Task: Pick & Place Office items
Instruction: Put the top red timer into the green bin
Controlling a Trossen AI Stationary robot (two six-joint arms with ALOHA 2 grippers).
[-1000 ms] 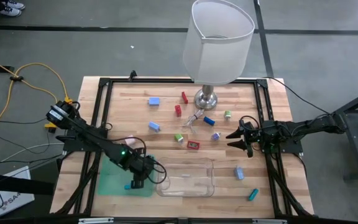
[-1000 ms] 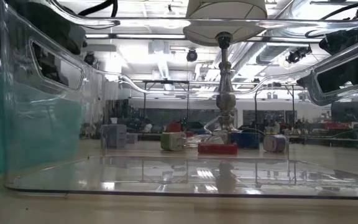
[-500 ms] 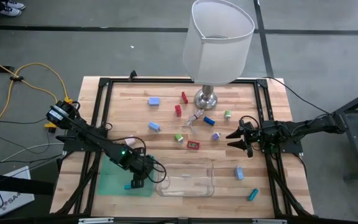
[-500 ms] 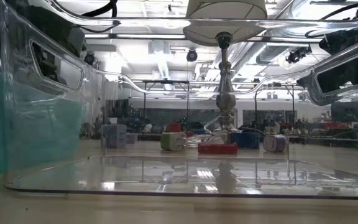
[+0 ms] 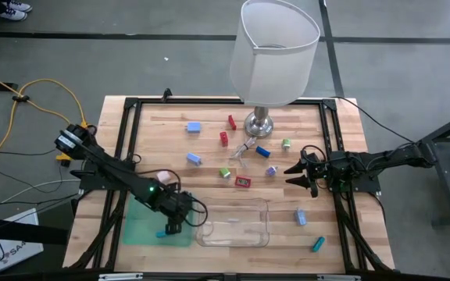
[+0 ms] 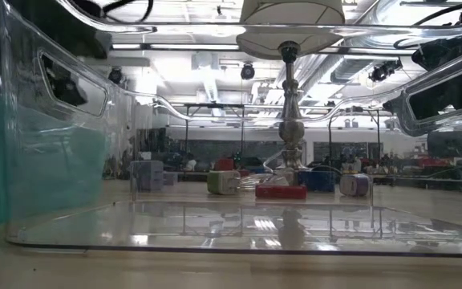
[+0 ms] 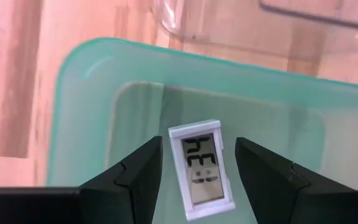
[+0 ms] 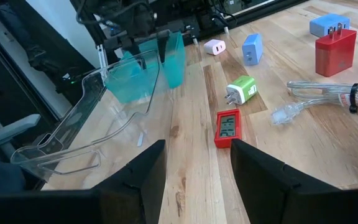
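Left gripper over green bin, lower left of high view; fingers spread apart, nothing gripped. In left wrist view, small white clock with LCD face lying flat in the bin between the two fingers, gap visible on both sides, not touching either. In high view a small teal piece visible in the bin just beside the gripper. Clear plastic tray just right of the bin, lower centre of high view; contents cannot tell.

Right gripper at right of centre in high view, above the wood table, fingers parted, holding nothing. Red LCD clock lying ahead of it in right wrist view, green-and-white plug adapter near that, bundled clear cable to the right of frame, red plug block and blue plug upper right, blue adapter and small white plug upper centre.

Remaining office items scattered mid-table in high view: blue block upper left of centre, red stick, blue piece, purple piece, light blue block and teal stick lower right.

Lamp with white shade and silver base top centre.
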